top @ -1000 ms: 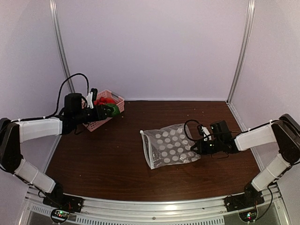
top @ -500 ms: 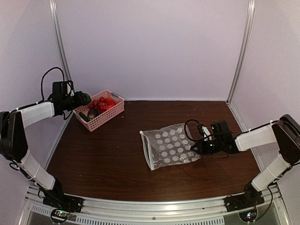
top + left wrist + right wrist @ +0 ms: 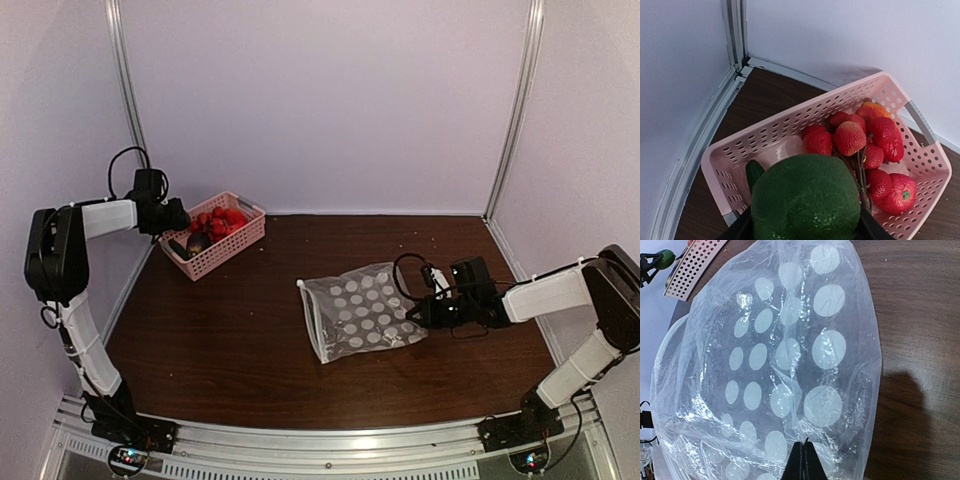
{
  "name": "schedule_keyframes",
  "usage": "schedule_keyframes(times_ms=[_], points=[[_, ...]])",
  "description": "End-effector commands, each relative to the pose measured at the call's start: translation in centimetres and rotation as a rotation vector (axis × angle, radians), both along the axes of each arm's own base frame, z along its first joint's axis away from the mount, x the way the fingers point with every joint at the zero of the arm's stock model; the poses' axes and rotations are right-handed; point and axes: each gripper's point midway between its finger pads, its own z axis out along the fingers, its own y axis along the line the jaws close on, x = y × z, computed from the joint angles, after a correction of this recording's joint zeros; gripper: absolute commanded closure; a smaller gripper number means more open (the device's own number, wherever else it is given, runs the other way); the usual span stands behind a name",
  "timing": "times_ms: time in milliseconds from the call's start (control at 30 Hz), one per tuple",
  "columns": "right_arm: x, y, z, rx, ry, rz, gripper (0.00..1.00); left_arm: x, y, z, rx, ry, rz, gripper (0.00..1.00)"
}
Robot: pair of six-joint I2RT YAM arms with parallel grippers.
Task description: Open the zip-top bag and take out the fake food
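— Where does the bag sit against your right pincer?

— I see the bag [image 3: 362, 312] lying flat on the table [image 3: 230, 345], right of centre. My right pincer [image 3: 802, 461] has its tips pressed together on the film at the bag's right edge. The zip strip [image 3: 310, 322] runs along the opposite edge, well apart from those tips.

— And the food?

— My left pincer [image 3: 804, 227] is clamped on a green piece [image 3: 805, 197], held up at the left end of the basket [image 3: 785, 127]. It is over the basket. Red pieces [image 3: 850, 137] and a purple piece [image 3: 198, 241] lie in the basket, well apart from the bag.
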Motion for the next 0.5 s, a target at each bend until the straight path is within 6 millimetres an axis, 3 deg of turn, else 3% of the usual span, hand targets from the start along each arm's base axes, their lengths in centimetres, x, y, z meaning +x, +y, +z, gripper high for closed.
schedule_keyframes(times_ms=[0, 200, 333, 400, 467], points=[[0.0, -0.1, 0.8, 0.013, -0.024, 0.004, 1.0, 0.4, 1.6, -1.1, 0.081, 0.054, 0.041, 0.44], [0.2, 0.2, 1.2, 0.013, -0.033, 0.023, 1.0, 0.8, 1.4, -2.2, 0.088, 0.1, 0.024, 0.27], [0.3, 0.6, 2.1, 0.021, -0.06, 0.052, 1.0, 0.9, 0.6, -0.9, 0.058, 0.077, -0.014, 0.16], [0.3, 0.8, 2.6, 0.021, -0.075, 0.069, 1.0, 0.9, 0.3, -0.2, 0.046, 0.062, -0.029, 0.04], [0.3, 0.8, 3.1, 0.017, -0.095, 0.083, 1.0, 0.7, -0.1, 1.0, 0.033, 0.042, -0.049, 0.02]])
